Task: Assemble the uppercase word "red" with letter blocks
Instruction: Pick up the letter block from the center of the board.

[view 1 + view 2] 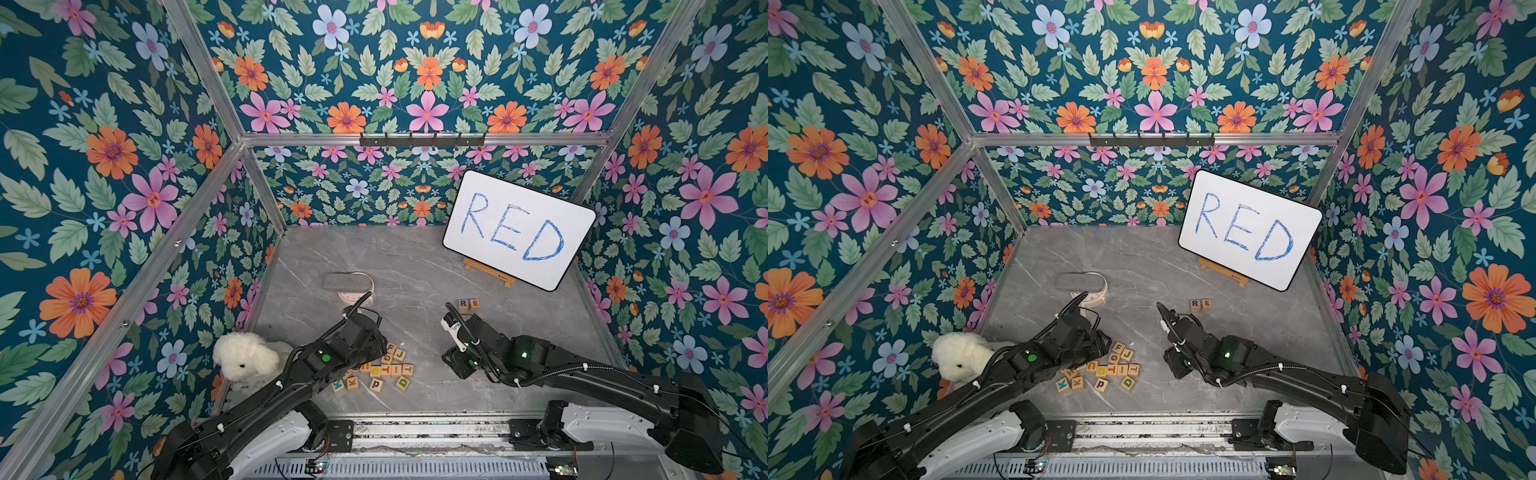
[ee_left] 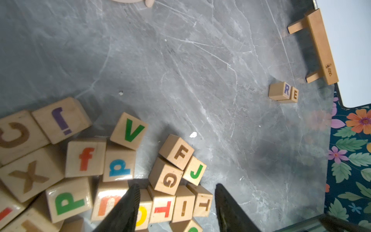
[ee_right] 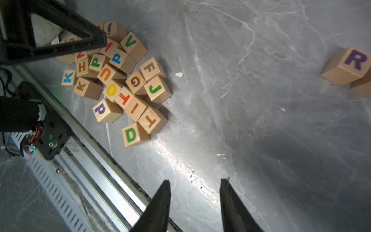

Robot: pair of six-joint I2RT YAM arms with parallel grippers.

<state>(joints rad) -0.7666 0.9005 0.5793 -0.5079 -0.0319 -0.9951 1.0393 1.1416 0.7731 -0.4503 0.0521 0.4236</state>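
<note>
Two of the three cubes wanted are sitting side by side and touching, the R block (image 1: 464, 304) and the E block (image 1: 474, 304), just right of the frame's centre in both top views, below the easel. The one D block (image 3: 131, 135) is lying green letter up at the edge of the pile of letter blocks (image 1: 376, 368), low in the centre, touching a brown T with its outer sides free. In the pile I am counting at least eighteen cubes; more are hiding under the left arm. The left fingers (image 2: 128, 206) are hanging spread above that pile, gripping nothing. The right fingers (image 3: 160, 200) are spread too, over bare bench (image 1: 407, 266), with nothing between them. Around them one whiteboard (image 1: 519, 228) is leaning on one wooden easel (image 1: 490, 272), one white plush toy (image 1: 245, 357) is sitting at lower left, and one grey-topped oval object (image 1: 348, 286) is lying left of centre.
</note>
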